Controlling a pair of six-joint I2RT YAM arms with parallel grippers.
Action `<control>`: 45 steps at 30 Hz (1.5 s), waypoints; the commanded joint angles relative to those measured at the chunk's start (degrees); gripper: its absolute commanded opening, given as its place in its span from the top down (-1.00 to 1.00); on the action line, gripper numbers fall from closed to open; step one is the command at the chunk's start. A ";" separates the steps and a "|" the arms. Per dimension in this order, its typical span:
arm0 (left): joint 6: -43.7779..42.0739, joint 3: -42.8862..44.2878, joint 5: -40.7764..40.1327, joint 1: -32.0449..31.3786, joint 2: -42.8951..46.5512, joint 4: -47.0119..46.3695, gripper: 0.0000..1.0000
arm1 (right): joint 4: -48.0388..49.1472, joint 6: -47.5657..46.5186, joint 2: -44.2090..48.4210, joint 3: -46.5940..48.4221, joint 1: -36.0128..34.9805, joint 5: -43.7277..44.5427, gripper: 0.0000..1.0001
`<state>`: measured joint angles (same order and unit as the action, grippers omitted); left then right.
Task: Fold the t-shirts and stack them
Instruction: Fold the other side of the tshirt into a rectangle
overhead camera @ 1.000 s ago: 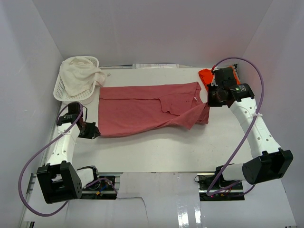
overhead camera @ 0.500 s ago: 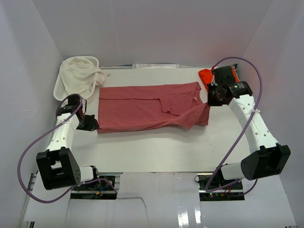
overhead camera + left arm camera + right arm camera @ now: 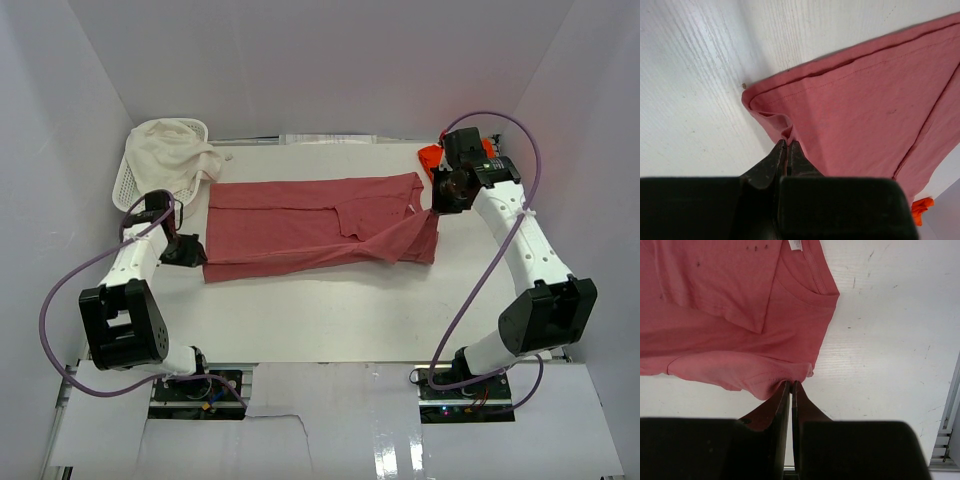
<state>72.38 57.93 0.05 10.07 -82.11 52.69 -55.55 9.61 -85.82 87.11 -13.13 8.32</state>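
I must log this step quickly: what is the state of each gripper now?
Left gripper: closed, pinching a corner of the rose-red t-shirt.
Right gripper: closed, pinching the edge of the same shirt at its other end.

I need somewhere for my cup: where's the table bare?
The widest bare table lies between the rose-red t-shirt and the arm bases. A thin strip runs behind it. Crowded: the lattice basket with white cloth far left, the orange-red t-shirt and right end effector far right.
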 commanded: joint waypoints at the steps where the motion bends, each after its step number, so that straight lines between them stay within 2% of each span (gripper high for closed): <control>1: 0.48 2.62 -0.41 0.48 0.19 -1.88 1.00 | 0.53 -0.64 -1.10 3.85 0.38 -0.32 0.85; 23: -1.01 5.61 2.58 0.39 -5.08 -6.54 1.00 | 1.49 -1.61 -9.36 10.36 0.38 -1.20 0.85; 45: -1.72 10.18 1.97 0.39 -9.56 -7.07 1.00 | 0.97 -2.40 -18.85 19.58 0.38 -0.76 0.85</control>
<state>70.94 65.73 2.22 10.07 -91.74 46.22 -55.40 8.29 -103.81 103.15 -13.13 7.35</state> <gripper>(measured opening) 0.098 0.084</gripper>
